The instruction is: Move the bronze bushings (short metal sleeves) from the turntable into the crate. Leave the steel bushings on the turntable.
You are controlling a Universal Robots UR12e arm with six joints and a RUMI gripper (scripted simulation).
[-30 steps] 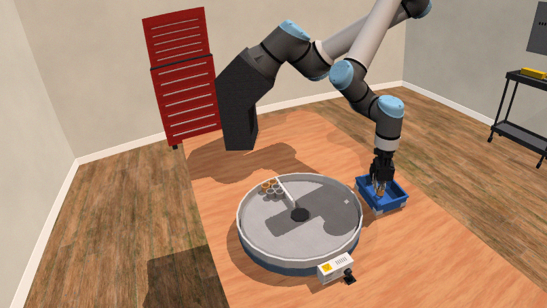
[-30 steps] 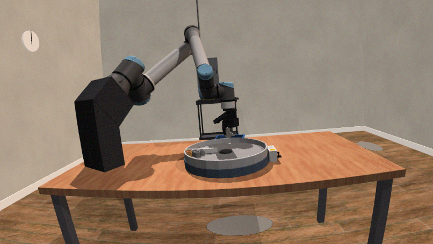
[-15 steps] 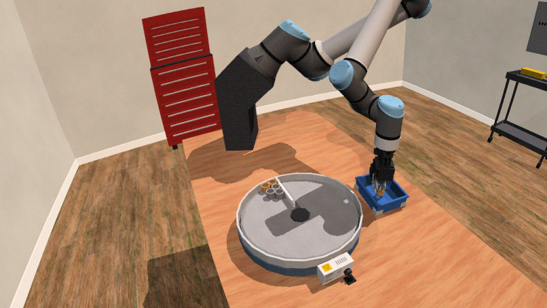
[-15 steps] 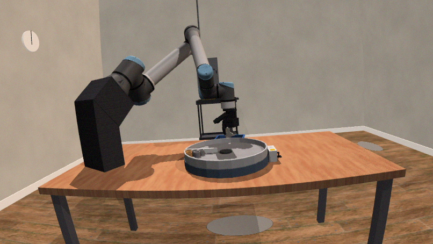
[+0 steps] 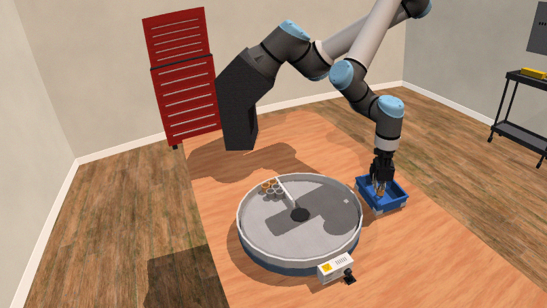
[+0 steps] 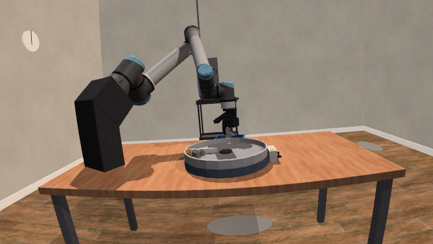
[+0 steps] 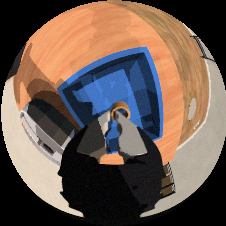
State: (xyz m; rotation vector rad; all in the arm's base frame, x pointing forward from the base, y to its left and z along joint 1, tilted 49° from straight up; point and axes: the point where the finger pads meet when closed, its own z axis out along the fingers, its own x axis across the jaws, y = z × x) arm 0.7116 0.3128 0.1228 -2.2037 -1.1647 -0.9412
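Observation:
My gripper (image 5: 381, 190) is shut on a bronze bushing (image 7: 120, 110) and holds it low inside the blue crate (image 5: 381, 197). The wrist view shows the crate (image 7: 117, 97) under the fingers (image 7: 117, 117), with nothing else on its floor. On the grey turntable (image 5: 299, 218), beside the white divider at the far left, stand two bronze bushings (image 5: 268, 184) and three steel bushings (image 5: 275, 190). In the exterior view the gripper (image 6: 229, 132) hangs over the crate (image 6: 233, 136) behind the turntable (image 6: 225, 156).
A white control box (image 5: 334, 267) sits at the turntable's front edge. The arm's dark base (image 5: 239, 103) stands at the table's back. A red tool cabinet (image 5: 180, 72) stands behind the table, and a black cart (image 5: 520, 110) at the right.

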